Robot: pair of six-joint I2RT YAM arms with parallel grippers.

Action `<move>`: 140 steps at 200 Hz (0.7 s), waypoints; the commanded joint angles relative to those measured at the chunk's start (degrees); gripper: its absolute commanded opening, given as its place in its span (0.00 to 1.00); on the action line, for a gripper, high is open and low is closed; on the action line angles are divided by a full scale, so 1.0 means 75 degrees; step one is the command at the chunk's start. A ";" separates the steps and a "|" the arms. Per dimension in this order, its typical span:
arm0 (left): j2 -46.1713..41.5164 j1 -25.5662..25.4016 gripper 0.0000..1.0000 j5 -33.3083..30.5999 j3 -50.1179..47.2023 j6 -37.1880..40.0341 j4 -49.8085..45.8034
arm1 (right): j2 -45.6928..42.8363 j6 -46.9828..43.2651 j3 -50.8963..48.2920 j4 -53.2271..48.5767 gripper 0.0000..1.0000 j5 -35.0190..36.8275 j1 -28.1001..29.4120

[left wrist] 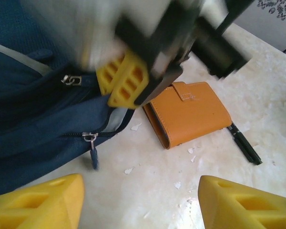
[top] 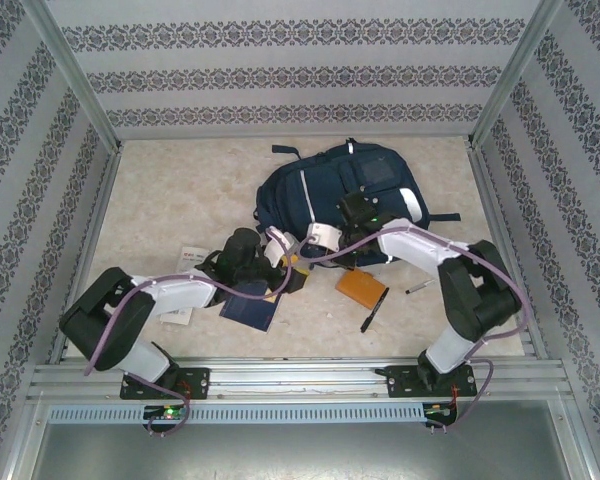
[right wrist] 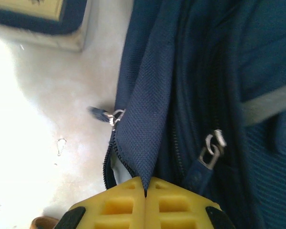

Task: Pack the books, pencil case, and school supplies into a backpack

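The navy backpack (top: 330,190) lies at the back middle of the table. My right gripper (right wrist: 145,188) is shut on the edge of its opened flap (right wrist: 148,109), beside the zip; the same yellow fingers (left wrist: 126,78) show in the left wrist view, and the gripper (top: 292,262) sits at the bag's near-left corner. My left gripper (left wrist: 140,205) stands open over bare table just before the bag (left wrist: 33,114), nothing between its fingers. The navy booklet (top: 248,305) lies flat below the left gripper (top: 280,283). A black pen (top: 372,315) lies right of centre. The white packet (top: 190,255) is at the left.
An orange wallet (top: 361,288) lies closed near the pen, and the wallet (left wrist: 188,112) is just beyond my left fingers. A second pen (top: 420,286) is further right. Zip pulls (right wrist: 109,116) hang at the flap. Patterned walls and metal rails enclose the table.
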 commanded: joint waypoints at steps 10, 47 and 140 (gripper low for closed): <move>0.0589 -0.0142 0.61 -0.0156 -0.0023 0.0279 0.1507 | -0.1089 0.1000 -0.0301 0.1153 0.00 -0.1981 -0.0630; 0.1004 -0.0279 0.58 -0.0368 0.0137 0.0057 0.2149 | -0.1296 0.1303 -0.0336 0.1482 0.00 -0.2369 -0.0858; 0.1106 -0.0423 0.39 -0.1269 0.0568 0.0456 0.1478 | -0.1496 0.1297 -0.0674 0.1667 0.00 -0.2606 -0.0624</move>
